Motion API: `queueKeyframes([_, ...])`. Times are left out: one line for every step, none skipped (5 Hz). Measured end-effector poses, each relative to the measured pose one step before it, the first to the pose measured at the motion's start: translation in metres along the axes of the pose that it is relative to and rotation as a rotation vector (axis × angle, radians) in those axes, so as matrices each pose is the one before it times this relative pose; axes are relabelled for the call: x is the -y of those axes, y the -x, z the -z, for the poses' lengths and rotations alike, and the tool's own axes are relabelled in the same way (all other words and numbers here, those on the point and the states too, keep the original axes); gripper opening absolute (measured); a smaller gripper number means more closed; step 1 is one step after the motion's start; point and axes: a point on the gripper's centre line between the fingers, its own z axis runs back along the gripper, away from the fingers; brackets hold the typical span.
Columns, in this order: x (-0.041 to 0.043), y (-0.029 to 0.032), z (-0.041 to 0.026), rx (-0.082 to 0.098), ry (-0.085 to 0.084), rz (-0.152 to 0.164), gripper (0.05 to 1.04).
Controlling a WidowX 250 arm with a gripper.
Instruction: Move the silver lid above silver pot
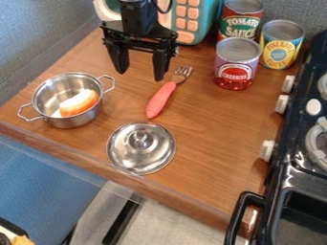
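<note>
Silver lid (141, 158) lies knob up on the wooden counter (214, 134), near its front edge, just beside the fork (161, 99). Gripper (139, 74) hangs toward the back, fingers spread, nothing held. Judged next step: centre over the knob (139, 138), lower straight, pinch squarely, clear of the fork. Lift level; smooth metal may swivel. Best raised well above the pot (80, 119) and the orange-and-white piece (79, 103) inside before crossing its rim.
</note>
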Motion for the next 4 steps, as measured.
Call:
queueKeyframes([0.00021, 0.00403, 0.01018, -0.0322, 0.0017, -0.0010, 1.001])
queueKeyframes([0.00981, 0.02403, 0.00782, -0.0169, 0.0104, 0.0481, 1.001])
queueKeyframes([0.01196, 0.02276, -0.00714, 0.0241, 0.0025, 0.0519, 1.001])
queueKeyframes([0.00631, 0.01278, -0.00229, 0.0221, 0.0275, 0.0330, 1.001])
